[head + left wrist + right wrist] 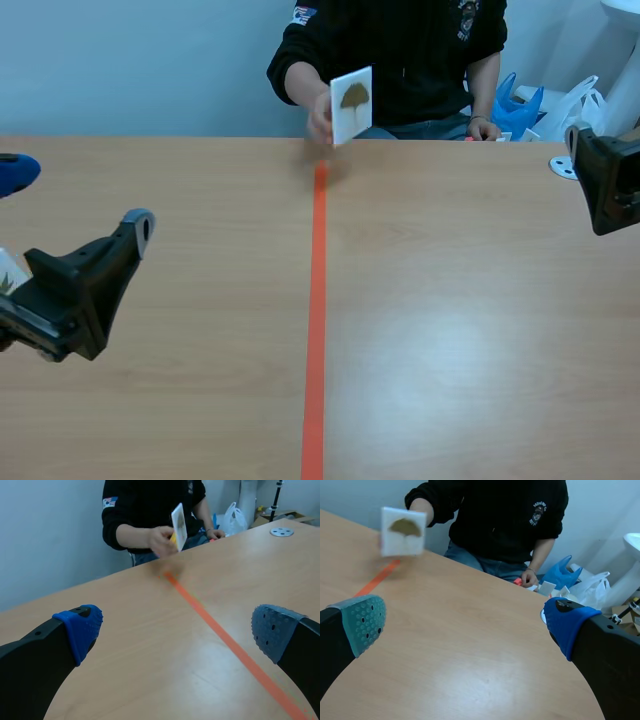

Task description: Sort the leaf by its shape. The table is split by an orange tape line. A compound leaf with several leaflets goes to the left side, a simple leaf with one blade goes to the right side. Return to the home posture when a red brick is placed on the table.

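Note:
A person across the table holds up a white card [351, 103] that bears a single brown fan-shaped leaf, just above the far end of the orange tape line [317, 300]. The card also shows edge-on in the left wrist view [179, 526] and face-on in the right wrist view [403, 531]. My left gripper [175, 632] sits low at the table's left side, open, with nothing between its fingers. My right gripper [465, 620] is open too and holds nothing, at the far right of the table.
The person's other hand [484, 128] rests on the far table edge at the right. Blue and white bags [530, 105] lie behind the table. A round white disc [562, 166] sits on the table near my right arm.

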Motion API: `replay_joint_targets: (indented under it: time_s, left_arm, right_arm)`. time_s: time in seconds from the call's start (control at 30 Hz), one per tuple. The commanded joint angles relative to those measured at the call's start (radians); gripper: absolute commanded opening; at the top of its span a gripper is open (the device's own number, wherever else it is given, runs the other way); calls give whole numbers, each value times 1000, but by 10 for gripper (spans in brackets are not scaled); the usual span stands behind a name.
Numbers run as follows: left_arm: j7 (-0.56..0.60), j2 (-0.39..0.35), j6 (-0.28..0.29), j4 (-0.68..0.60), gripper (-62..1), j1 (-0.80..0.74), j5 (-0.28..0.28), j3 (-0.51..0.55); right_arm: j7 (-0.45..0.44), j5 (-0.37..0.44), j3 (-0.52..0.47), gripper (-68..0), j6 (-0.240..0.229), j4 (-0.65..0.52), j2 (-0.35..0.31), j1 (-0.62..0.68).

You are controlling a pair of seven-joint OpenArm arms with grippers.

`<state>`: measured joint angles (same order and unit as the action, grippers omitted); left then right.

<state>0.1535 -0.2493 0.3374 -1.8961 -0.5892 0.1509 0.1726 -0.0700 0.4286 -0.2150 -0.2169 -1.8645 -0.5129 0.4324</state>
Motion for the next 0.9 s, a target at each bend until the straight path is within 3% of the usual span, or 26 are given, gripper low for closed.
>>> replay_joint_targets:
  time_s: [0.0,0.13,0.33,0.87]
  left_arm:
    - [14,5,-24,-16,14,21,-14,-19]
    - [6,10,-89,-16,14,44,-53,-55]
    - [6,21,-170,-16,14,43,-55,-55]
    - [8,18,-167,-16,14,43,-55,-55]
  right_arm:
    - [-18,14,-10,4,-10,-24,-16,-14]
    - [-18,14,-10,4,-29,-24,-16,-14]
    - [-18,14,-10,4,-29,-24,-16,-14]
    - [-18,14,-10,4,-29,-24,-16,-14]
